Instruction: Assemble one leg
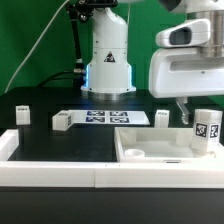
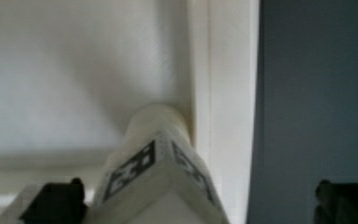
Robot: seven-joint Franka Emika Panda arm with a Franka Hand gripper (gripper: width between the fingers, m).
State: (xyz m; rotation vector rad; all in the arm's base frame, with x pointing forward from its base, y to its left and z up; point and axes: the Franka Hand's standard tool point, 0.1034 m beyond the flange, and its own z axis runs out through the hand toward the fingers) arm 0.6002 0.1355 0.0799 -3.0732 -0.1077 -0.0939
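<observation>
My gripper hangs over the right end of the large white tabletop piece in the exterior view. A white leg with a black-and-white tag stands upright there, beside the fingers. In the wrist view the leg lies between the two dark fingertips, above the tabletop piece's rim. The jaws stand wide apart, with a clear gap between the leg and one finger. The gripper is open.
Three more tagged legs lie on the black table: one at the exterior view's left, one nearer the middle, and one behind the tabletop piece. The marker board lies before the robot base.
</observation>
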